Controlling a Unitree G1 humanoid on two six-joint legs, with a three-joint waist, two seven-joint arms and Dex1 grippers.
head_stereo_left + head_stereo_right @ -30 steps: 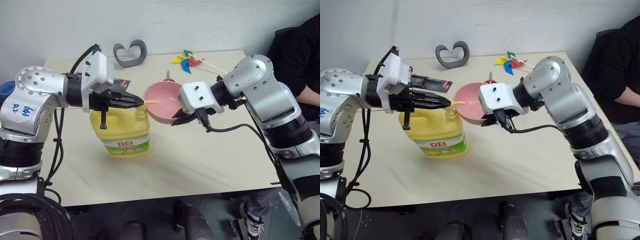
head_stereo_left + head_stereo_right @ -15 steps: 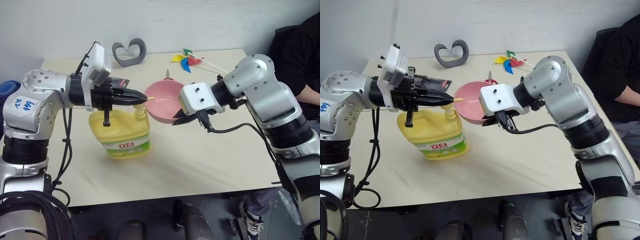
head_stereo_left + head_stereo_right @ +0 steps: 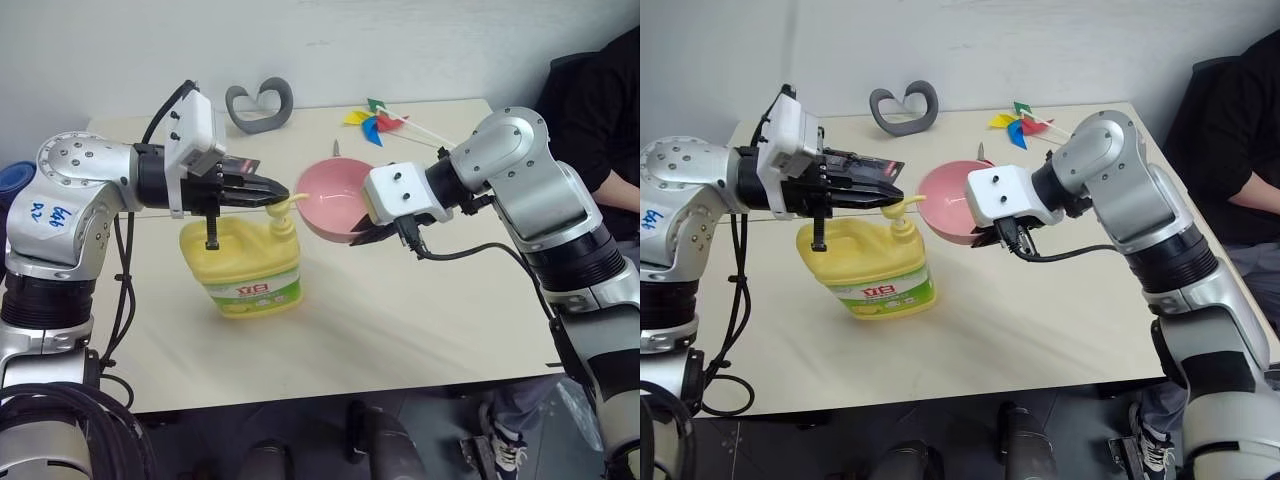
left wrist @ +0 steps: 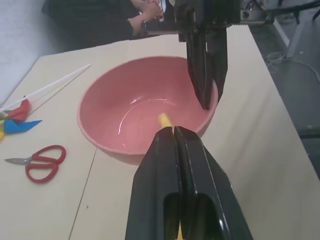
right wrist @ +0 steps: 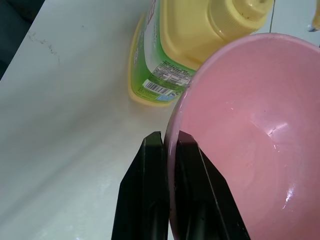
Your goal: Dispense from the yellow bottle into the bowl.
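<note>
A: Beige table (image 3: 400, 330) against a pale wall, a person in black seated at its far right corner. What's the biggest thing on it?

B: The bottle (image 3: 245, 265), standing upright near the table's left half, label facing us. Its pump spout (image 3: 296, 199) points right, toward the bowl (image 3: 335, 195).

A: And the bowl?

B: Just right of the bottle, lifted off the table and tipped a little toward the spout. The right gripper (image 5: 167, 142) is pinched on its near rim, one finger inside and one outside. The spout tip sits just over the bowl's left rim.

A: Anything in the bowl?

B: It looks wet and glossy inside in the left wrist view; I can't make out a clear pool. How full the bottle is can't be told.

A: Left gripper (image 3: 278, 190)?

B: Fingers pressed together with nothing between them, lying on top of the pump head.

A: What changed over the last second?

B: The bowl has shifted slightly right and sits a bit higher; the pump head seems up more than half a second ago. The bottle hasn't moved.

A: Smaller things?

B: Behind the bottle, a grey heart-shaped piece (image 3: 259, 105); beyond the bowl, a pinwheel (image 3: 376, 124) and red scissors (image 4: 42, 161).
</note>
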